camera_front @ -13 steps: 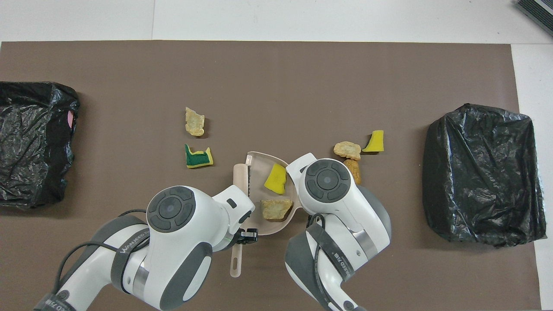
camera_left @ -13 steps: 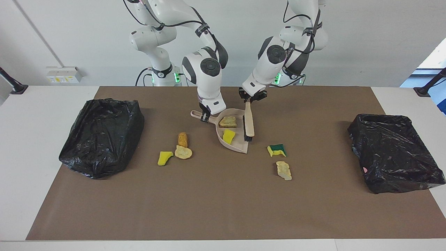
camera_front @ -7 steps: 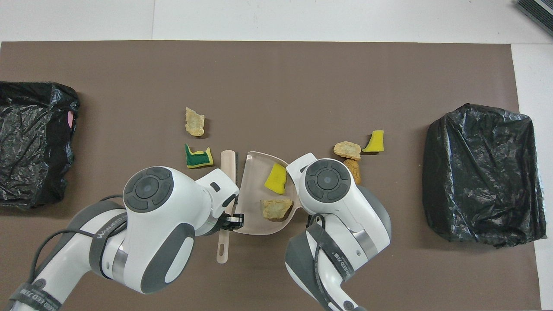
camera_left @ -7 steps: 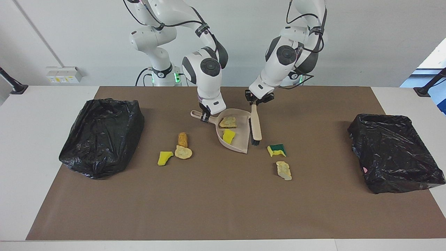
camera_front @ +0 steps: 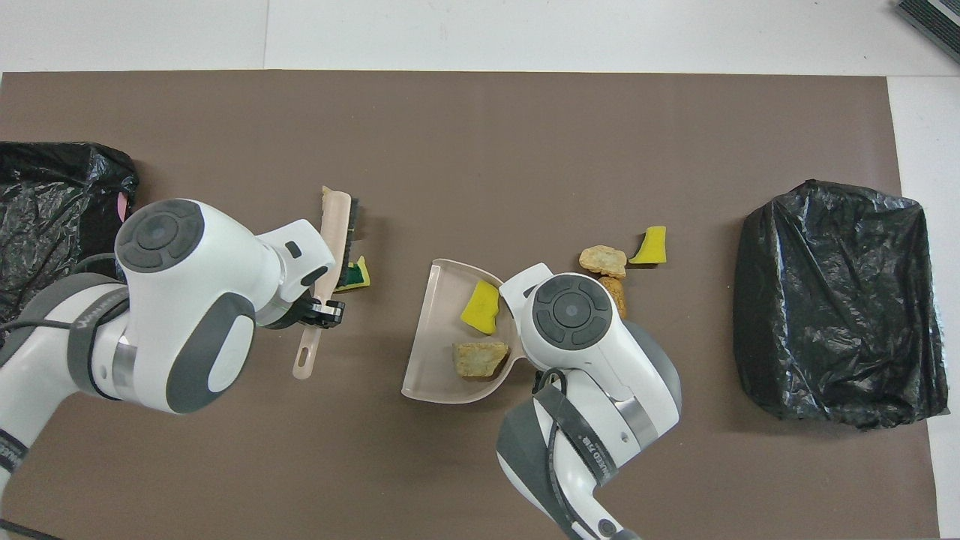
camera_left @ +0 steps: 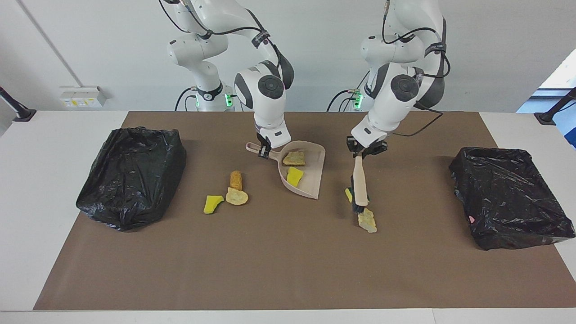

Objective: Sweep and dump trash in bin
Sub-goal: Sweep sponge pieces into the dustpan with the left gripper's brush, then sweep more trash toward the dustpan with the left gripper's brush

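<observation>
My right gripper is shut on the handle of the beige dustpan, which rests on the mat and also shows in the overhead view. In the pan lie a beige foam chunk and a yellow sponge bit. My left gripper is shut on the beige brush. The brush's bristle end is over the green-backed sponge and beside a beige chunk. An orange-brown lump, a beige chunk and a yellow bit lie toward the right arm's end.
A black-bagged bin stands at the right arm's end of the brown mat. Another black-bagged bin stands at the left arm's end. The mat's strip farthest from the robots holds nothing.
My left gripper has carried the brush away from the dustpan's side toward the left arm's end, over the green-backed sponge. The dustpan has turned slightly; the right arm has hardly moved.
</observation>
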`<action>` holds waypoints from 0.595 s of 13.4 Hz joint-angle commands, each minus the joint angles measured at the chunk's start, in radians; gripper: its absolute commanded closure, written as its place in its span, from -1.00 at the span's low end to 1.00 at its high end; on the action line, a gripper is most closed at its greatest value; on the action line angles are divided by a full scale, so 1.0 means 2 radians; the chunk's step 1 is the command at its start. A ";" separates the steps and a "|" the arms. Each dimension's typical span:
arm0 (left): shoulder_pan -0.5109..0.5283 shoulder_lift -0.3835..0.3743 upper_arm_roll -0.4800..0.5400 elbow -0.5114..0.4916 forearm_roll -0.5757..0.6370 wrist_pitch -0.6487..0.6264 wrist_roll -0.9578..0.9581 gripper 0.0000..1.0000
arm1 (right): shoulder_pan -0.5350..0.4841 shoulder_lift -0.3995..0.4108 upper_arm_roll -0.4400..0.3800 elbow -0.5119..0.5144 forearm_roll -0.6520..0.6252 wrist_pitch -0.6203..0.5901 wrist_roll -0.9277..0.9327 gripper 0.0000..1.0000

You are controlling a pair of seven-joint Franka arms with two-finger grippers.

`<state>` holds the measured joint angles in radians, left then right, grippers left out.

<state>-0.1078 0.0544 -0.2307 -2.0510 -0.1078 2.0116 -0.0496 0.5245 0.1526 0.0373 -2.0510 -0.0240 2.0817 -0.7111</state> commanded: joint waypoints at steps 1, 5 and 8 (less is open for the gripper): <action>0.002 0.037 0.030 0.054 0.013 -0.015 0.048 1.00 | -0.007 0.026 0.003 0.038 0.000 0.011 0.023 1.00; 0.006 0.082 0.051 0.095 0.066 -0.008 0.086 1.00 | 0.002 0.059 0.003 0.084 0.005 0.013 0.062 1.00; 0.014 0.090 0.050 0.083 0.067 -0.016 0.089 1.00 | 0.007 0.077 0.003 0.094 0.003 0.003 0.077 1.00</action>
<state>-0.0922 0.2204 -0.1248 -1.9013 0.0065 2.0088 0.1156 0.5320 0.2764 0.0416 -1.8950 -0.0216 2.1008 -0.5940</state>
